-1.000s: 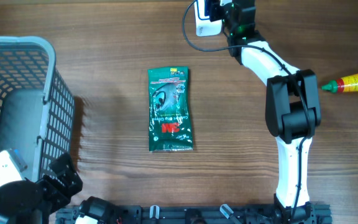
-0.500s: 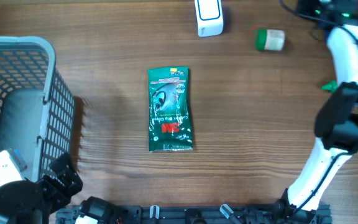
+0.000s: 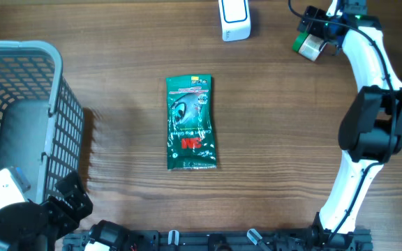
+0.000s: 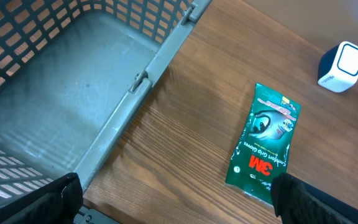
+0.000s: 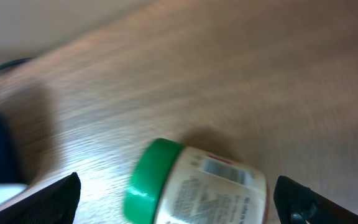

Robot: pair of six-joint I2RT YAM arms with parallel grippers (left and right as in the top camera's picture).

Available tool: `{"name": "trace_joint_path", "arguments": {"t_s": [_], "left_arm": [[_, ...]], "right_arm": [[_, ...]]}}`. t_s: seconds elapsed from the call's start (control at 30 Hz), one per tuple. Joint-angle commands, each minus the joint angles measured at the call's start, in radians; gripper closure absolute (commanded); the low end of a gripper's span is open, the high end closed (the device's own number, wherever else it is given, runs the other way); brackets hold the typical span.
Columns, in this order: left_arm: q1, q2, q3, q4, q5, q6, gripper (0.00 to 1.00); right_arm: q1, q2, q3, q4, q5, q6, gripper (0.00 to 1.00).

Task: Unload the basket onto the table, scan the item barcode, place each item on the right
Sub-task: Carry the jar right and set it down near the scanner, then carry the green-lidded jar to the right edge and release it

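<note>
Right wrist: R gripper [image 5: 179, 202] wide apart, green-capped bottle [image 5: 194, 186] between jaws.

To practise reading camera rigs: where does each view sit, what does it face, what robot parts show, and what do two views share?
Overhead: above table, facing down; left arm, right arm show.
Left wrist: facing basket, green packet; left jaws open at corners.
Right wrist: low, facing jar; right jaws open.
Shared: overhead and left wrist show green packet, scanner.
</note>
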Motion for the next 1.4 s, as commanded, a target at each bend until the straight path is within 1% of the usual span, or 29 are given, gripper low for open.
{"name": "trace_joint_path", "arguments": {"t_s": [0.0, 0.1, 0.23, 0.27, 0.3, 0.37, 0.43, 0.47, 0.5, 0.6, 0.67, 0.7, 0.73, 0.77, 0.87, 0.9, 1.0, 1.1, 1.2, 1.37], "left_arm": [[0.004, -0.001, 0.002, 0.000, -0.006, -0.013, 0.00], [0.004, -0.001, 0.002, 0.000, -0.006, -0.013, 0.00], [0.004, -0.001, 0.002, 0.000, -0.006, -0.013, 0.00], [0.004, -0.001, 0.002, 0.000, -0.006, -0.013, 0.00], [0.004, -0.001, 0.002, 0.000, -0.006, -0.013, 0.00], [0.004, -0.001, 0.002, 0.000, -0.006, -0.013, 0.00], [0.004, -0.001, 0.002, 0.000, -0.006, -0.013, 0.00], [0.004, -0.001, 0.002, 0.000, -0.006, -0.013, 0.00], [0.004, -0.001, 0.002, 0.000, -0.006, -0.013, 0.00], [0.004, -0.001, 0.002, 0.000, -0.006, -0.013, 0.00], [0.004, -0.001, 0.002, 0.000, -0.006, -0.013, 0.00], [0.004, -0.001, 0.002, 0.000, -0.006, -0.013, 0.00], [0.004, -0.001, 0.002, 0.000, -0.006, -0.013, 0.00], [0.004, -0.001, 0.002, 0.000, -0.006, -0.013, 0.00], [0.004, -0.001, 0.002, 0.000, -0.006, -0.013, 0.00], [0.004, -0.001, 0.002, 0.000, -0.006, -0.013, 0.00], [0.004, -0.001, 0.002, 0.000, -0.006, -0.013, 0.00], [0.004, -0.001, 0.002, 0.000, -0.006, -0.013, 0.00], [0.004, -0.001, 0.002, 0.000, -0.006, -0.013, 0.00], [0.004, -0.001, 0.002, 0.000, -0.006, -0.013, 0.00]], "right_arm": [[0.060, 0.072, -0.001, -0.031, 0.195, 0.252, 0.00], [0.114, 0.093, -0.001, -0.040, 0.209, 0.336, 0.00], [0.151, 0.111, -0.001, -0.110, 0.317, 0.489, 0.00], [0.150, 0.117, -0.002, -0.126, 0.326, 0.510, 0.01], [0.146, 0.124, -0.002, -0.126, 0.326, 0.502, 0.01], [0.134, 0.126, -0.004, -0.138, 0.326, 0.492, 0.07], [0.122, 0.126, -0.004, -0.146, 0.326, 0.493, 0.18], [0.113, 0.126, -0.004, -0.149, 0.325, 0.495, 0.25], [0.103, 0.126, -0.004, -0.151, 0.323, 0.502, 0.29], [0.083, 0.126, -0.004, -0.153, 0.307, 0.521, 0.30], [0.079, 0.126, -0.004, -0.151, 0.307, 0.519, 0.29], [0.077, 0.125, -0.003, -0.153, 0.300, 0.507, 0.25], [0.077, 0.120, -0.003, -0.155, 0.282, 0.481, 0.18], [0.077, 0.111, -0.003, -0.163, 0.253, 0.438, 0.00], [0.077, 0.044, 0.004, -0.242, 0.127, 0.266, 0.00], [0.077, 0.015, 0.006, -0.278, 0.111, 0.224, 0.00], [0.077, -0.093, 0.007, -0.320, 0.198, 0.093, 0.00], [0.071, -0.144, 0.007, -0.258, 0.224, 0.019, 0.00], [0.065, -0.122, 0.006, -0.166, 0.193, -0.093, 0.00], [0.053, 0.006, 0.006, -0.141, 0.192, -0.140, 0.00]]}}
